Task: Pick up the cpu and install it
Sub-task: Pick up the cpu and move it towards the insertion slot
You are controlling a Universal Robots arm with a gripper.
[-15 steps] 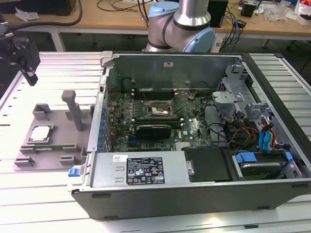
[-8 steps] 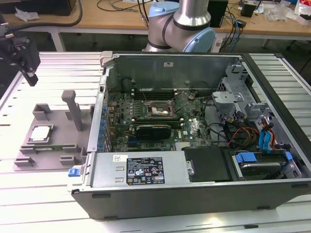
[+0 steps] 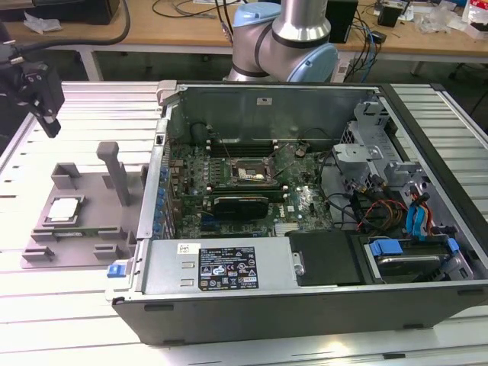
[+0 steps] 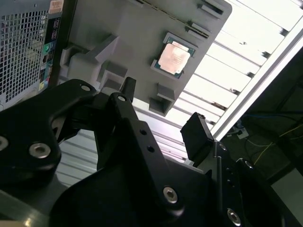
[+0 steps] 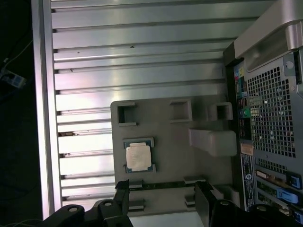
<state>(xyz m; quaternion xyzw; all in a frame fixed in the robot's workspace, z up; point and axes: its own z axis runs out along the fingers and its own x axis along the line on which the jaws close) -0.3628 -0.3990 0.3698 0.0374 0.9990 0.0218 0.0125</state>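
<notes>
The cpu (image 3: 63, 208) lies on the tray (image 3: 95, 200), toward its edge at the exterior view's left. The tray sits on the table (image 3: 69, 328) near that same left edge, just beside the case (image 3: 305, 313). The socket (image 3: 254, 176) lies inside the case.

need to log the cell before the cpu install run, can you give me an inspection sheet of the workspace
surface: slatted metal table, carrying a grey tray and an open computer case
job's things: cpu lies flat in its seat on the tray, not picked up; socket sits on the board inside the case
clutter: small loose items on the back bench
grippers: gripper open, holding nothing, above the tray near the cpu
cables: coloured wires inside the case; more cables on the bench
surroundings: arm's base behind the case
</notes>
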